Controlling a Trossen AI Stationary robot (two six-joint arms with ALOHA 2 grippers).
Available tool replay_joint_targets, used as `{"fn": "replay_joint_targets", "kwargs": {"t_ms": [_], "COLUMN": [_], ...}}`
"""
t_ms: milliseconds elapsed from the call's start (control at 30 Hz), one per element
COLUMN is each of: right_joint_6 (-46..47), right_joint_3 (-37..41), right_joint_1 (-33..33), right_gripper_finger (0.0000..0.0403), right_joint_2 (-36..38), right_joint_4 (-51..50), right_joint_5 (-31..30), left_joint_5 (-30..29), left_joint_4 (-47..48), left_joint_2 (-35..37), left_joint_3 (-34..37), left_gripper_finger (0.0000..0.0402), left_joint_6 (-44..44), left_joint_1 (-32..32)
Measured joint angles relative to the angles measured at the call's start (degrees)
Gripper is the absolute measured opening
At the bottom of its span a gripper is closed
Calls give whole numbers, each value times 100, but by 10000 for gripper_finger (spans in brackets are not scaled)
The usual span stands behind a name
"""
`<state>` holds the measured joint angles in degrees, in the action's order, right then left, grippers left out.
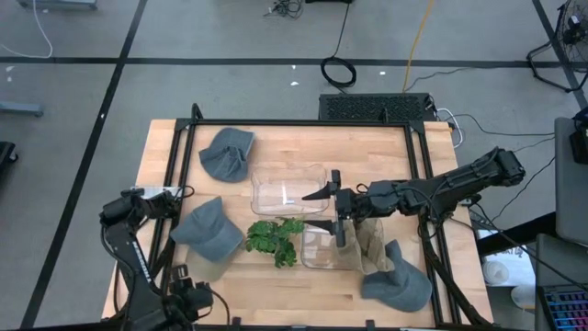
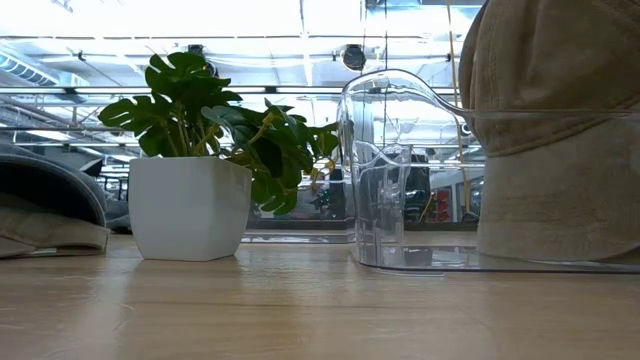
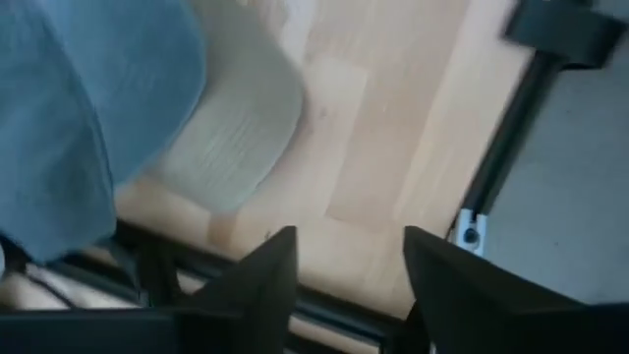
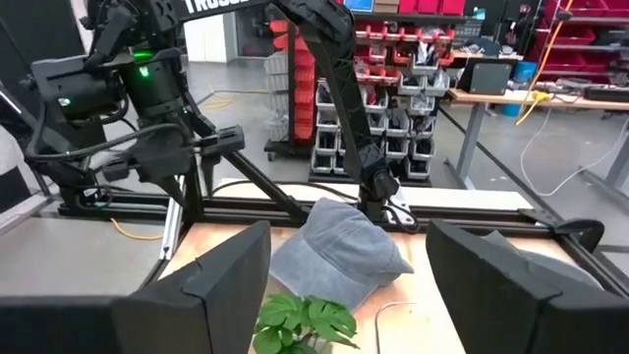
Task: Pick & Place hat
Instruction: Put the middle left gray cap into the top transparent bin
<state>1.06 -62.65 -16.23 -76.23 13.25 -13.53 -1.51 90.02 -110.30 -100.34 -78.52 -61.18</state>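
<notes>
High view: the right arm [image 1: 450, 184] sits nearest the lens, reaching in from the right edge over the table's middle; its right gripper [image 1: 333, 204] hangs with fingers spread wide and empty, one over the far bin [image 1: 290, 188], one over the near bin [image 1: 333, 245]; the far bin looks empty, the near bin holds a tan hat [image 1: 369, 241]; a grey hat [image 1: 204, 233] lies just left of the plant [image 1: 276, 239], so leftward from that gripper across the plant, its brim pointing toward the front edge; a second hat [image 1: 227, 153] lies at the far left, a third [image 1: 398, 281] at the front right, just beside the near bin; the left arm [image 1: 133, 253] is folded at the front-left corner, and I judge it the nearer arm to the grey hat.

Low view: the bare table [image 2: 300, 310] lies closest; the potted plant [image 2: 190, 205] stands left of centre; the clear bin [image 2: 400, 180] on the right holds the tan hat [image 2: 550, 130]; a grey hat's edge [image 2: 45, 210] shows at far left; no gripper appears.

Left wrist view: the left gripper [image 3: 344, 270] is parted and holds nothing; a hat [image 3: 88, 108] with pale brim [image 3: 236, 118] lies ahead on the wood.

Right wrist view: the fingers [image 4: 201, 295] stand wide apart, empty; the grey hat [image 4: 339, 251] lies straight ahead beyond the plant [image 4: 305, 324].
</notes>
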Motion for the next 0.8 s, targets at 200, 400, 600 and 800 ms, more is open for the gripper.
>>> {"fn": "replay_joint_targets", "kwargs": {"t_ms": [200, 400, 600, 800], "right_joint_6": [-96, -342, -332, -367], "right_joint_3": [0, 0, 0, 0], "right_joint_1": [0, 0, 0, 0], "right_gripper_finger": [263, 263, 263, 263], "right_joint_2": [0, 0, 0, 0], "right_joint_4": [1, 3, -1, -3], "right_joint_5": [4, 10, 14, 17], "left_joint_5": [329, 1016, 890, 682], "left_joint_4": [-165, -562, -752, -697], "left_joint_2": [17, 61, 252, 386], "left_joint_3": [518, 693, 692, 693], "left_gripper_finger": [262, 288, 284, 286], "left_joint_6": [-102, -579, -1493, -1905], "left_joint_1": [-19, 13, -23, 147]}}
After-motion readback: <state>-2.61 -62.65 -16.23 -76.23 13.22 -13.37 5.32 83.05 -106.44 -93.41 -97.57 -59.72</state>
